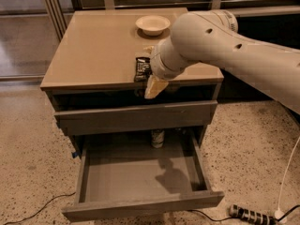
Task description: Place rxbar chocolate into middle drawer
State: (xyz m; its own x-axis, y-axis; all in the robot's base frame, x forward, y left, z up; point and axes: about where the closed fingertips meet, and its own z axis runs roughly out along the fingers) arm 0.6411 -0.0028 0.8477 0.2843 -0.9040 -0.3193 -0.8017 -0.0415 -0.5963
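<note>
Snack bar (142, 68): lay at the counter (93, 50) front edge.
Gripper (153, 84): just beside it, overhanging that edge; grip unclear.
Drawer (131, 172): stood open.

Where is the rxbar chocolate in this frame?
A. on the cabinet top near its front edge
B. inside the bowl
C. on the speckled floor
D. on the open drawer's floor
A: the rxbar chocolate lies on the cabinet top at its front edge, with the end effector beside it.
</note>
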